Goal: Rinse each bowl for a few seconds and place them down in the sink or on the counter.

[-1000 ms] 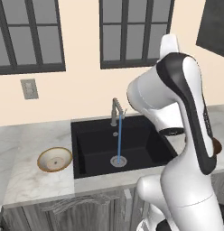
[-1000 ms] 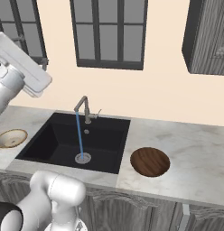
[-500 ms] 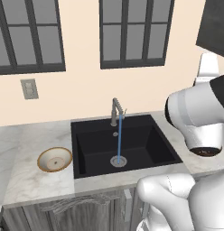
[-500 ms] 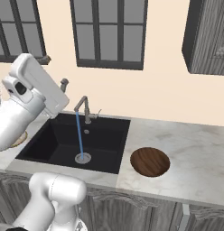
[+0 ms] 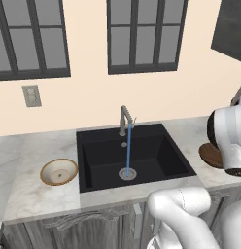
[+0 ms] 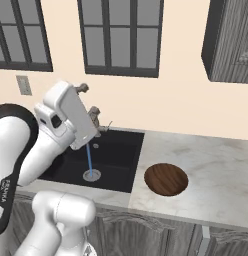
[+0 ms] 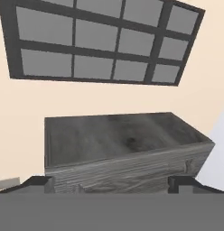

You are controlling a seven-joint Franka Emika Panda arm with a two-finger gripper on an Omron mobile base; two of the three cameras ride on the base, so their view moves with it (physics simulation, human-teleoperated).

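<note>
Water runs in a thin blue stream (image 5: pixel 128 153) from the grey angular tap (image 5: pixel 124 119) into the matte black rectangular sink (image 5: pixel 142 155), landing on the round silver drain (image 5: pixel 127 173). Neither bowl is wet-side yet, both sit on the pale marble-look surface (image 6: pixel 216 165). The tan-rimmed shallow bowl with cream inside (image 5: pixel 59 171) is left of the basin, just beside its rim. The dark brown shallow bowl (image 6: pixel 166 179) is right of the basin, near its edge.

The white arm's gripper (image 6: pixel 82 88) is raised in front of the counter, pointing up toward the wall; in the hand view the two dark finger tips (image 7: pixel 36 182) stand far apart with nothing between them, so jaws spread wide, holding nothing. That view looks at a dark-framed window (image 7: pixel 95 43) and a grey wood cabinet (image 7: pixel 123 146), not at any bowl.

Step in hand, as I judge it: reorient and reach for a bowl, likely the brown one on the right. To do it well: tip the hand down first so a bowl comes into the hand view. Approach from above at the rim, one finger inside, one outside. Pinch the rim, not the whole width. Lift clear of the surface before swinging over the basin. Keep clear of the tap spout on the way. Hold the bowl tilted under the stream.
</note>
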